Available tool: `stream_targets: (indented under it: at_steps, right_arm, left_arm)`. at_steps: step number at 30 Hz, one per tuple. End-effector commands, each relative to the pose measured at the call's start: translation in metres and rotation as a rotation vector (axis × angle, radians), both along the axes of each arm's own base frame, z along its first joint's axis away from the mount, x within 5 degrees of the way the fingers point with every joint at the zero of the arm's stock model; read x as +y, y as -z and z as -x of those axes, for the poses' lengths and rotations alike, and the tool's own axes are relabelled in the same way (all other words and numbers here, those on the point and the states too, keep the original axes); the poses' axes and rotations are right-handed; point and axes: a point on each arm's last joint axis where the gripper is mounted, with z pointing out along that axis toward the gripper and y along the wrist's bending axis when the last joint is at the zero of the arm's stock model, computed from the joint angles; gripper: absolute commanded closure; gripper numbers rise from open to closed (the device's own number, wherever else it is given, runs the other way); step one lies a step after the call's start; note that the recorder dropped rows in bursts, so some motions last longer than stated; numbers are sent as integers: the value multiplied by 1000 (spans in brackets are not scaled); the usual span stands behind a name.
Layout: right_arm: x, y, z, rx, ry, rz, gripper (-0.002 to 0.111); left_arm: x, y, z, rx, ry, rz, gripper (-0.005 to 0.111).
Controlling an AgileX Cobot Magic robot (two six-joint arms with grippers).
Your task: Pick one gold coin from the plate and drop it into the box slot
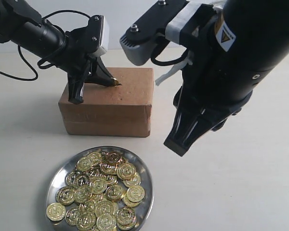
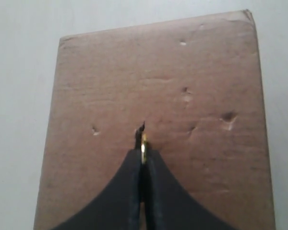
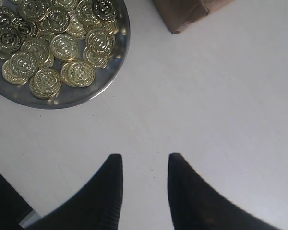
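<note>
Pinching a gold coin [image 2: 144,143] edge-on between its fingertips, the left gripper [image 2: 144,154] holds it right at the slot [image 2: 140,130] in the top of the box [image 2: 206,76]. The right gripper [image 3: 144,160] hangs with jaws spread and empty above the table [image 3: 221,105], beside the plate [image 1: 145,169], which lies near the box, heaped with loose coins [image 1: 103,192].

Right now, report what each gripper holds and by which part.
Left gripper pinches a gold coin across its faces, rim protruding; right gripper holds nothing.
</note>
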Motion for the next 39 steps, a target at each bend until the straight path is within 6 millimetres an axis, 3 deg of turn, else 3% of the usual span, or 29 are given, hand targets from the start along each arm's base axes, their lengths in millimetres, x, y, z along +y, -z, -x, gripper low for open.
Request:
stream_targets:
  at_steps: [1,6,12,14,18,20,24,27,32,39]
  right_arm:
    - [0,-3,0,-16,-4,-16,77]
    - [0,-3,0,-15,-3,-14,77]
    - [0,-3,0,-15,-3,-14,77]
    - [0,-3,0,-17,-4,-12,77]
    - [-2,-5,-5,-77,-13,9,78]
    - [-1,-8,-9,-137,-26,-8,81]
    - [-3,-12,-11,-298,-85,-112,95]
    - [-15,-7,-5,-376,-104,-148,106]
    - [-37,12,9,-447,-77,-216,108]
    - [-61,36,31,-482,-80,-316,108]
  left_arm:
    - [-4,0,-1,0,-7,13,102]
    - [-4,-1,-3,-10,-29,18,78]
    - [-3,-5,-3,-24,-37,21,76]
    - [-3,-14,-2,-48,-42,29,82]
    - [0,-44,5,-77,-84,71,106]
    - [2,-65,12,-71,-133,113,107]
    - [5,-100,32,-63,-129,166,107]
    - [9,-114,51,-39,-98,183,107]
    - [18,-121,84,-15,-89,207,107]
    - [37,-115,134,-69,-145,258,107]
